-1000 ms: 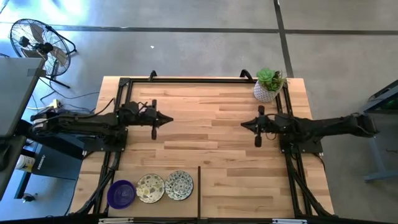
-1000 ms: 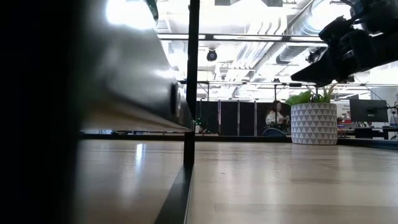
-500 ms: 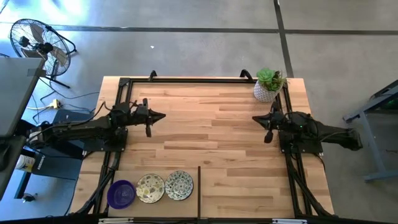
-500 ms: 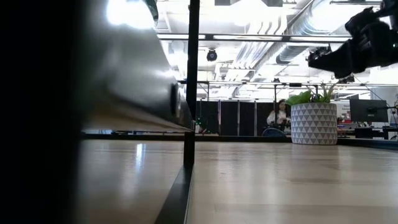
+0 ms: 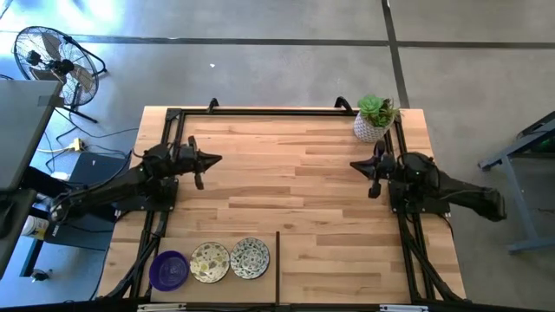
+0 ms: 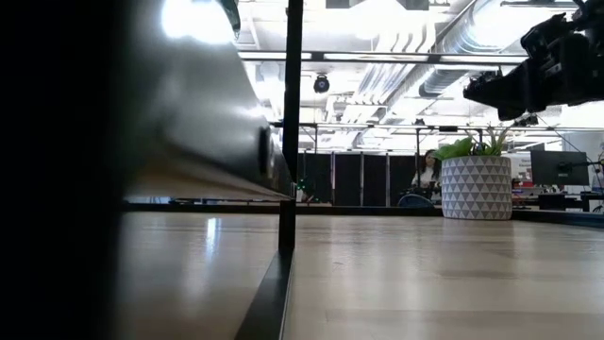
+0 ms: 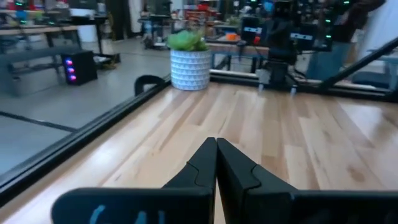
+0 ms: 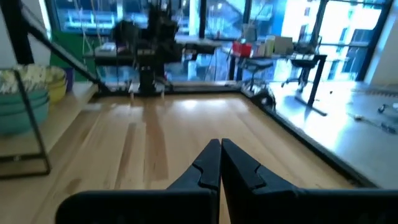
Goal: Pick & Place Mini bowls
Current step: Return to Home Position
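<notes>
Three mini bowls sit in a row at the table's near left edge: a purple one and two cream patterned ones. In the right wrist view they show as stacked bowls. My left gripper hangs shut and empty above the table's left side, pointing level toward the right. Above the right side, my right gripper is likewise shut and empty, pointing toward the left. Both are well away from the bowls.
A white pot with a green plant stands at the far right corner, close to my right gripper. A black upright bar stands just right of the bowls. Black frame rails run along the table's sides. Bare wood lies between the arms.
Both arms have drawn back from the table's middle. My left gripper has gone toward the left edge and swung a little toward the far edge. My right gripper has gone toward the right edge and swung slightly toward the plant. Both have stayed shut. The bowls have not moved.
</notes>
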Robot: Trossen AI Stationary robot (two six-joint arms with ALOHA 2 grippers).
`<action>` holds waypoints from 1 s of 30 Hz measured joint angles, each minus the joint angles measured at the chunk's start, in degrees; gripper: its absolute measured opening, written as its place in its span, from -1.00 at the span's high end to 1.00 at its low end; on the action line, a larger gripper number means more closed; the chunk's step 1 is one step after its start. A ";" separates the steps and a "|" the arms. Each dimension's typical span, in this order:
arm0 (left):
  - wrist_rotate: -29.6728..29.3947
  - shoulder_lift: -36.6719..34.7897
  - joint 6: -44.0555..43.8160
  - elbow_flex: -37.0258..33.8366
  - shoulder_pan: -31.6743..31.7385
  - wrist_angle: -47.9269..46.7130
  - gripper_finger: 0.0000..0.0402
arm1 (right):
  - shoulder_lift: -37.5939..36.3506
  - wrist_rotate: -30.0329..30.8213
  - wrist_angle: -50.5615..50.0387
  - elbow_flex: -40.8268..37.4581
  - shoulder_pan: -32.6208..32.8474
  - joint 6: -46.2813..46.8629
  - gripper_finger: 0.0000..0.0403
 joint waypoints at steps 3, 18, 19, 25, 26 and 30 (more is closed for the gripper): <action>-2.34 -5.66 -0.43 -0.04 -0.02 -5.31 1.00 | 0.01 -3.58 4.88 -2.15 -3.91 0.89 1.00; -6.65 -11.45 -2.56 -0.74 -0.04 -7.61 1.00 | 0.76 3.24 5.96 -3.09 -8.19 4.95 1.00; -6.77 -11.40 -2.64 -0.75 -0.04 -7.62 1.00 | 0.76 4.76 5.97 -3.09 -7.85 4.95 1.00; -7.12 -11.41 -3.88 -0.79 -0.04 -7.71 1.00 | 0.76 11.34 6.96 -3.09 -5.63 6.42 1.00; -7.18 -11.38 -4.11 -0.79 -0.04 -7.72 1.00 | 0.76 11.83 6.96 -3.09 -5.34 6.42 1.00; -8.16 -11.36 -4.96 -0.79 -0.04 -7.78 1.00 | 0.79 12.15 6.99 -3.09 -4.97 6.45 1.00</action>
